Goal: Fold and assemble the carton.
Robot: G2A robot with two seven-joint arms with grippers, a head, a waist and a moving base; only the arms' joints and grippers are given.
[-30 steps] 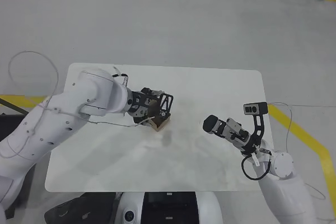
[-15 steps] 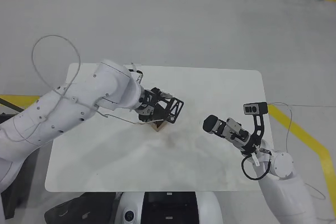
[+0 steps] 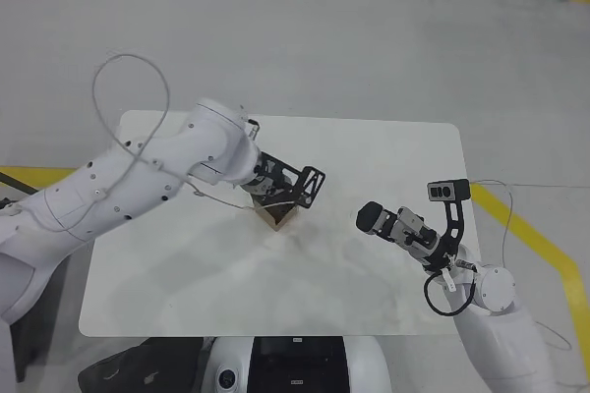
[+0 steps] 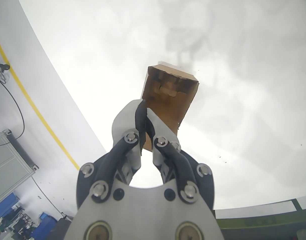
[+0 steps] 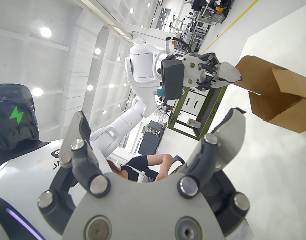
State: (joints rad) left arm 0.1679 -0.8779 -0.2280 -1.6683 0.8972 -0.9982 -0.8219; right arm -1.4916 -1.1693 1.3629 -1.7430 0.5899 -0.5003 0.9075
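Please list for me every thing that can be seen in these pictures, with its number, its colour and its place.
carton: one, brown, partly folded with an open end, near the middle of the table.
table: one, white, with rounded corners, in front of the robot.
floor lines: more than one, yellow, on the grey floor beside the table's right and left ends.
left hand: one, grey and black, at the carton, almost shut.
right hand: one, grey and black, over the table's right part, open and apart from the carton.
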